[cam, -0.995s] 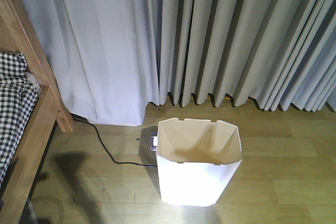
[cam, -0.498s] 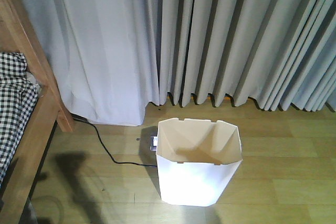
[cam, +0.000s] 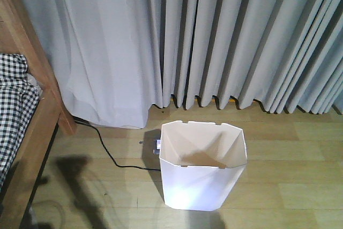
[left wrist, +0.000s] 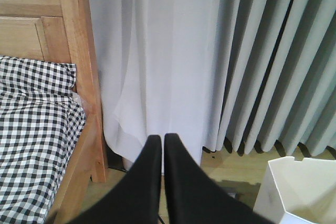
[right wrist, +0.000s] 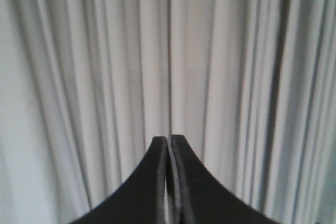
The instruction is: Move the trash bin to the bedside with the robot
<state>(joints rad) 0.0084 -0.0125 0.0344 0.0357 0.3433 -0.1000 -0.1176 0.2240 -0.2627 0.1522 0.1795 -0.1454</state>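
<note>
Bin (cam: 202,164) stands apart from bed (cam: 32,132); both hands (left wrist: 159,145) (right wrist: 169,142) closed, empty. Push low, steadily, leftward.

We see the trash bin (cam: 202,178) in smooth white plastic, faintly glossy, on a shiny wood-look floor (cam: 289,181). The bed frame (left wrist: 79,61) is matt light wood, its bedding (left wrist: 37,124) soft checked cloth. Curtains (cam: 214,36) hang in matt grey fabric.

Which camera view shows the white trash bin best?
The exterior front-facing view: the whole trash bin stands on the floor, its inside visible. The left wrist view catches only a corner of it at lower right; the right wrist view shows none, only curtain.
</note>
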